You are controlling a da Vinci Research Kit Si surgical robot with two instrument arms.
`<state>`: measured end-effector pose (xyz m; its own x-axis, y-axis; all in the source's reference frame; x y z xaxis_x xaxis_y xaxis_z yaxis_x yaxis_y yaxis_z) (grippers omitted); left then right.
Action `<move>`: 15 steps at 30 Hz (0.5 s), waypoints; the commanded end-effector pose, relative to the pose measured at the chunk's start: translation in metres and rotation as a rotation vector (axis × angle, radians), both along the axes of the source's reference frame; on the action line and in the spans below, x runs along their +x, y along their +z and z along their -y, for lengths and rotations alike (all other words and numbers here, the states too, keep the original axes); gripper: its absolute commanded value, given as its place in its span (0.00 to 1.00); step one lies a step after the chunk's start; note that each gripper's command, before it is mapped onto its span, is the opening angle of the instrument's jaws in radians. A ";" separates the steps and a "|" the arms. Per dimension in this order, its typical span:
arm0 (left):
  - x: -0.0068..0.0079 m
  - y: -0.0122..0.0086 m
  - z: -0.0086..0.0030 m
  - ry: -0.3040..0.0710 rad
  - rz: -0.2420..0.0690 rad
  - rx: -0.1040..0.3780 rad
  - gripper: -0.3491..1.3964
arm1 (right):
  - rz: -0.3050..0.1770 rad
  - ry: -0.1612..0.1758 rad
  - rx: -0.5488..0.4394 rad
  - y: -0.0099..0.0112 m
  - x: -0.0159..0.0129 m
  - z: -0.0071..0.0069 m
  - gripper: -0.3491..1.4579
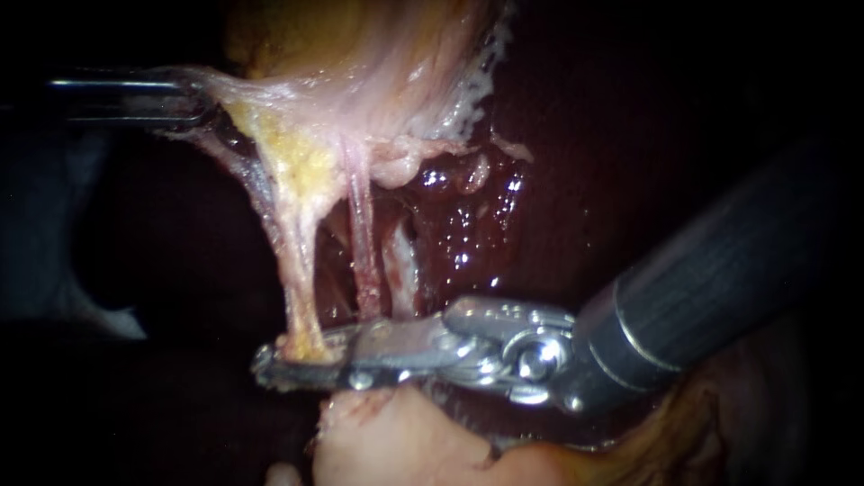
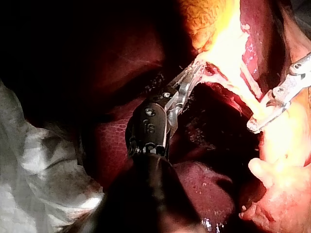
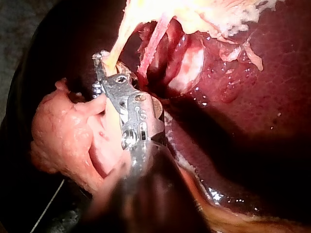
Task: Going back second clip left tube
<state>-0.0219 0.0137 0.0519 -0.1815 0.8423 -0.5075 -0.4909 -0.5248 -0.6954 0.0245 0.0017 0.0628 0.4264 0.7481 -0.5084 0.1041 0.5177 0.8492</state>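
One yellowish, taut left tube [image 1: 293,243], clamped low in right instrument's [image 1: 270,364] end effector, left instrument's [image 1: 193,101] gripping gallbladder [image 1: 360,54].

light: bright centre | edges: dark shadow | glare: tissue [image 2: 233,53] washed out | liver [image 1: 463,216]: wet glints

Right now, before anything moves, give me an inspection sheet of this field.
surface: liver, dark red and wet.
job's things: left tube, stretched taut; right tube beside it; no clip made out.
clutter: pale tissue lump under the right instrument.
tools: left instrument, tool shut on pale membrane; right instrument, tip at the left tube's lower end.
cables: thin pale line, kind unclear.
surroundings: white cloth.
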 end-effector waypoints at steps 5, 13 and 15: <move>0.0000 0.0000 0.0000 -0.001 0.000 -0.001 0.00 | 0.000 0.005 -0.013 -0.0001 0.0001 0.0001 0.00; -0.0001 0.0000 0.0000 -0.001 0.000 -0.001 0.00 | -0.052 0.075 -0.065 0.0000 0.0015 -0.0004 0.45; -0.0001 -0.0001 0.0000 -0.001 0.000 -0.001 0.00 | -0.048 0.090 -0.082 0.0001 0.0016 -0.0004 0.46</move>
<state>-0.0219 0.0137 0.0519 -0.1807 0.8423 -0.5078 -0.4918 -0.5245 -0.6950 0.0264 0.0023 0.0629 0.3257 0.7205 -0.6122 0.0915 0.6204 0.7789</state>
